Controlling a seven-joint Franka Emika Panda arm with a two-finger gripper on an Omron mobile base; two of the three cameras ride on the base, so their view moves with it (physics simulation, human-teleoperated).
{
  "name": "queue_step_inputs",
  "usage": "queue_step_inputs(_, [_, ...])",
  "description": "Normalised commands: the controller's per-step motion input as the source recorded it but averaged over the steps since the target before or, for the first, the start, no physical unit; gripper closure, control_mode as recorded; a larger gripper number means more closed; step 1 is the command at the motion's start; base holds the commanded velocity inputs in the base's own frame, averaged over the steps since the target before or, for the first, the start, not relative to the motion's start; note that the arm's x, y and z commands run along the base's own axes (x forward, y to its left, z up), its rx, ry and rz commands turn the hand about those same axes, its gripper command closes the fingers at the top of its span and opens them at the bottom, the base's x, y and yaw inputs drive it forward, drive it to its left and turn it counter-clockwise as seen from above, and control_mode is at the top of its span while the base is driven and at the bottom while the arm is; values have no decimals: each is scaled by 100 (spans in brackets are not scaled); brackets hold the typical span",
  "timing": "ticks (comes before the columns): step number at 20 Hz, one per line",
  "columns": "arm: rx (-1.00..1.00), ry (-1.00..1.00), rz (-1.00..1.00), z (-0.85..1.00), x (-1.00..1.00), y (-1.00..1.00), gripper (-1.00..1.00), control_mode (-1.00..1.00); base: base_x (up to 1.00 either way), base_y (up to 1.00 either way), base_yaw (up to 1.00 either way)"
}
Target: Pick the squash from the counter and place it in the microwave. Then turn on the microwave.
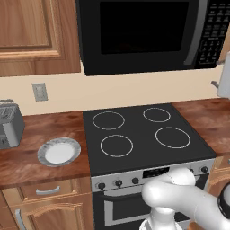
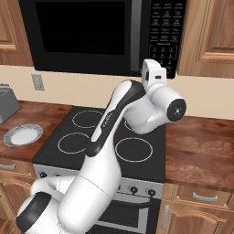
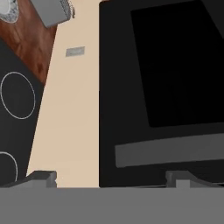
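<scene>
Holding my claw (image 3: 111,177) up in front of the microwave (image 1: 143,33), I have its two tips set wide apart with nothing between them. From my hand's rolled view, the dark glass door fills most of what I face, and the long grey handle (image 3: 170,148) runs across just above my fingertips (image 3: 41,177). The door is closed. The microwave hangs on the far wall above the black stovetop (image 1: 143,134), with its keypad (image 2: 167,32) on the right side. My wrist sits raised near that keypad, right of the stovetop's centre.

The counter (image 1: 49,128) runs on both sides of the stovetop. On its left stretch a white plate (image 1: 59,152) lies near the front edge, and a grey toaster (image 1: 10,123) stands farther left by the wall. A wall outlet (image 1: 40,91) sits above them. I cannot see the squash anywhere.
</scene>
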Motion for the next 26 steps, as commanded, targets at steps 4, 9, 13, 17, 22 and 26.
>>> queue_step_inputs(4, [0,0,0,-4,6,-10,-100,-100,0,0,0])
queue_step_inputs(9, [0,0,0,-2,2,-1,-100,-100,0,0,0])
queue_step_inputs(13, [0,0,-1,-1,0,2,-100,-100,0,0,0])
queue_step_inputs(17, [0,0,-1,-1,1,4,-100,-100,0,0,0])
queue_step_inputs(22, [0,0,-1,-1,7,9,-100,-100,0,0,0])
queue_step_inputs(26, [0,0,-2,-3,8,10,-100,-100,0,0,0])
